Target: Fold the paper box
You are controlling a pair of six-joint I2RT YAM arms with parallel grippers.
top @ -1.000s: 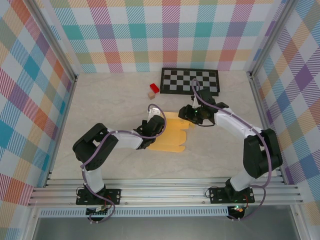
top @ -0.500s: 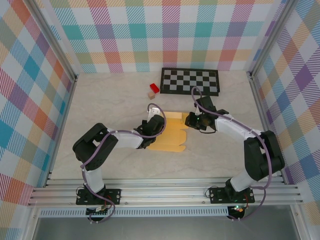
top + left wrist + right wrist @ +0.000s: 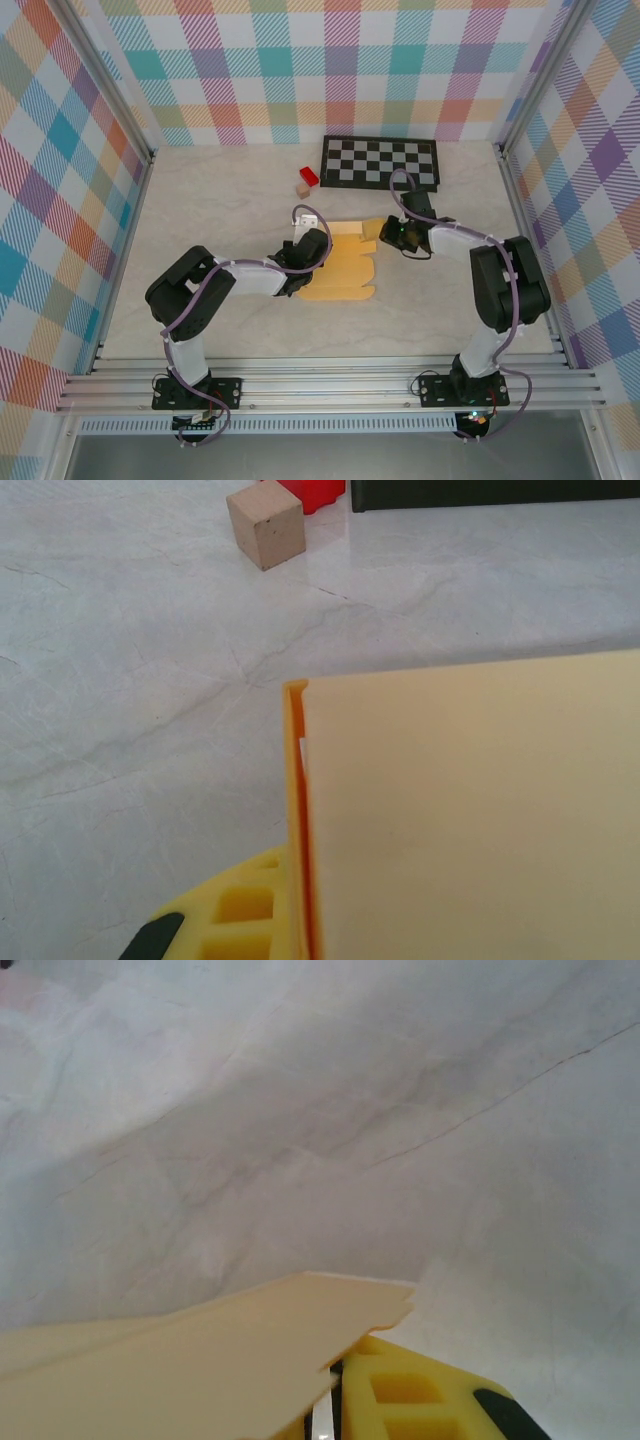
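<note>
While at one paper box, two grippers; beyond, two blocks.

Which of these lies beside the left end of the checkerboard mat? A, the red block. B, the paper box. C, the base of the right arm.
A: the red block lies by the left end of the checkerboard mat, with the tan block next to it, while the paper box lies nearer the arms, in the middle of the table.
</note>
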